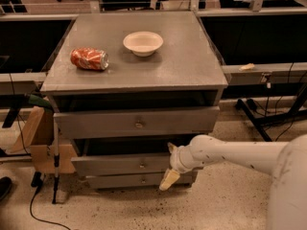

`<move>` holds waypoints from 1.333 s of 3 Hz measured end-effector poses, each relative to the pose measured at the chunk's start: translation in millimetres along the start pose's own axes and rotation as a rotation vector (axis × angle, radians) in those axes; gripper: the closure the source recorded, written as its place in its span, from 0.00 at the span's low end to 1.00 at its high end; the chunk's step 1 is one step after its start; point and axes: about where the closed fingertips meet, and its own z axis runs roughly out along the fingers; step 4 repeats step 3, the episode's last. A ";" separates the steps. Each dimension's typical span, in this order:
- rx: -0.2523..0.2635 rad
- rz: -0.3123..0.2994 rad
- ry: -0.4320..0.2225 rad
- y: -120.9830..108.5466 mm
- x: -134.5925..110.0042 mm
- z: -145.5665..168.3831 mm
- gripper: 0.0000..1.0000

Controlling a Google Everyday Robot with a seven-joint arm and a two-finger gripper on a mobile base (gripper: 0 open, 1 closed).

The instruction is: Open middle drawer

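The middle drawer is the mid-sized grey front with a small brass knob, between the taller top drawer and the narrow bottom drawer. It stands pulled out a little, with a dark gap above it. My gripper is at the drawer front's right part, to the right of the knob. It is open: one cream fingertip shows above the front's top edge and the other hangs below its bottom edge. My white arm reaches in from the right.
On the cabinet top lie a crushed red can and a white bowl. A wooden box on a stand with a cable is at the cabinet's left. Black desk legs stand at the right.
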 end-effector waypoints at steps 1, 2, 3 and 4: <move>0.064 0.030 0.021 4.3 15.3 -30.9 0.00; 0.108 0.078 0.031 8.4 40.3 -71.5 0.00; 0.117 0.092 0.034 8.4 48.0 -76.9 0.00; 0.117 0.092 0.034 8.4 48.0 -76.9 0.00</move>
